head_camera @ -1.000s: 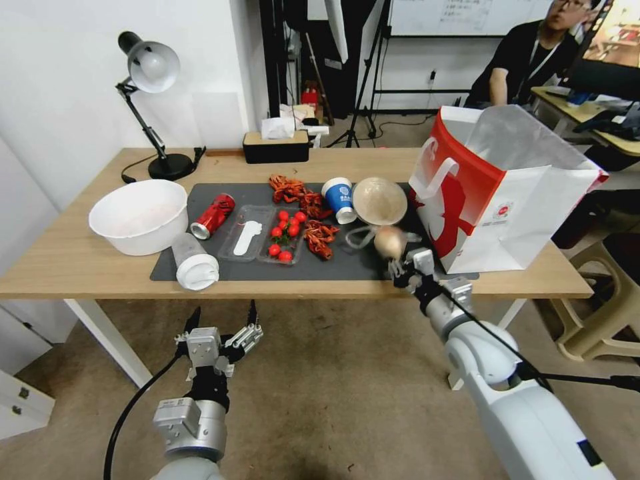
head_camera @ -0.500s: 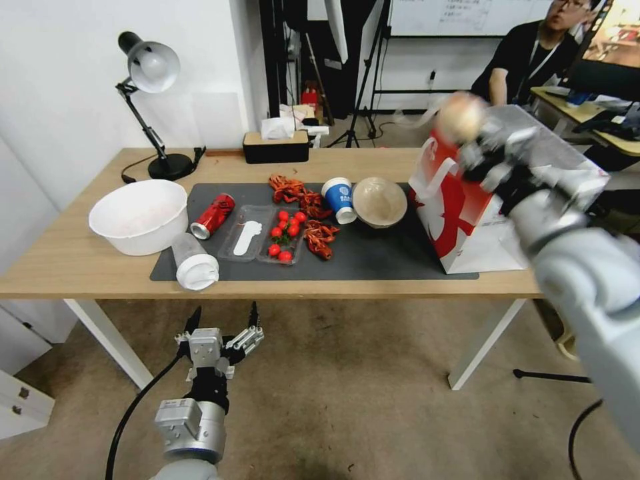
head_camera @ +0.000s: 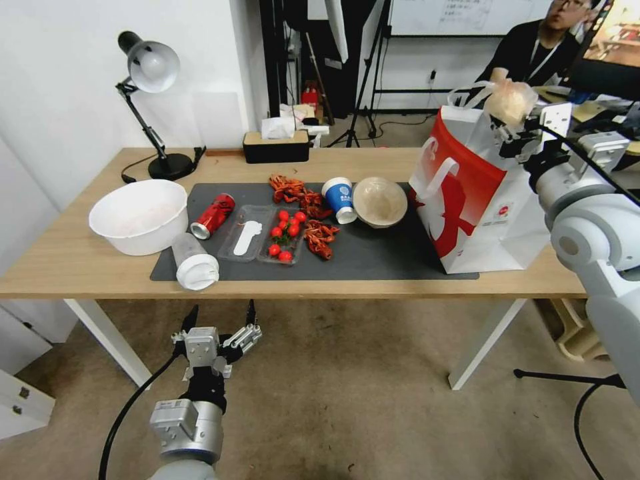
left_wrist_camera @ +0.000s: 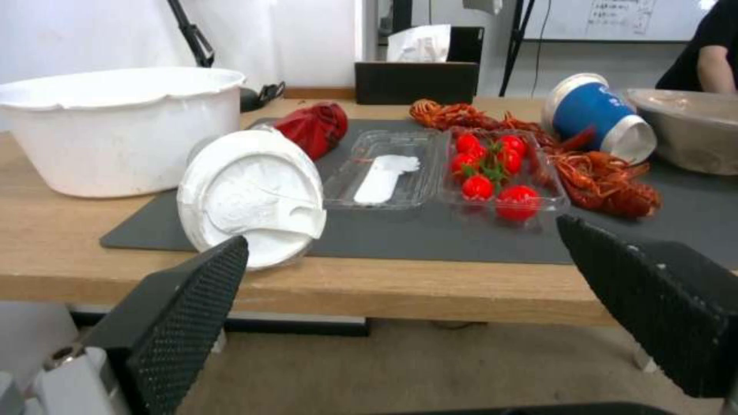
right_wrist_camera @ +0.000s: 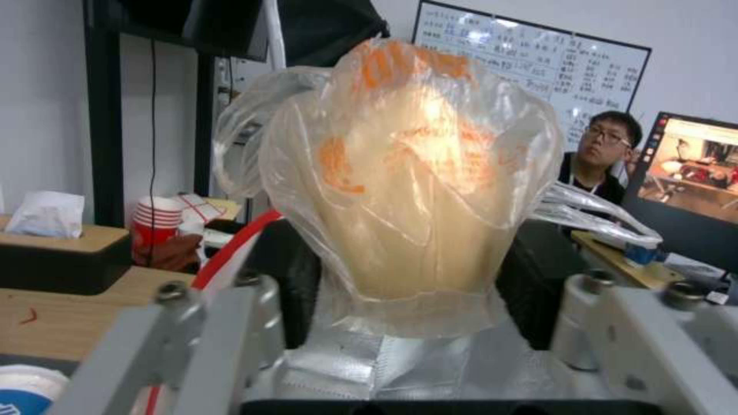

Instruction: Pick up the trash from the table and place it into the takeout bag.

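My right gripper [head_camera: 512, 131] is opening around the clear bag with a tan lump [head_camera: 510, 100], holding it just above the open top of the takeout bag [head_camera: 480, 200] at the table's right end. In the right wrist view the lump bag [right_wrist_camera: 407, 190] bulges up between the fingers [right_wrist_camera: 296, 276], with the takeout bag's silver lining [right_wrist_camera: 430, 357] underneath. On the dark mat [head_camera: 380, 260] lie a red can [head_camera: 213, 215], a clear cup with a white lid [head_camera: 193, 261], a blue-white paper cup [head_camera: 340, 199] and a beige bowl [head_camera: 380, 200]. My left gripper [head_camera: 220, 327] hangs open below the table's front edge [head_camera: 67, 283].
A white basin [head_camera: 140, 215] sits at the left beside the mat. A clear tray of tomatoes [head_camera: 283, 235] and red crawfish shells [head_camera: 303, 195] lie mid-mat. A desk lamp [head_camera: 150, 67] and a tissue box [head_camera: 275, 147] stand at the back. A stool [head_camera: 600, 320] is to the right.
My right gripper has lifted the lump bag from the mat's front right, swung it up past the takeout bag's near side, and now holds it over the opening. The left arm has stayed put.
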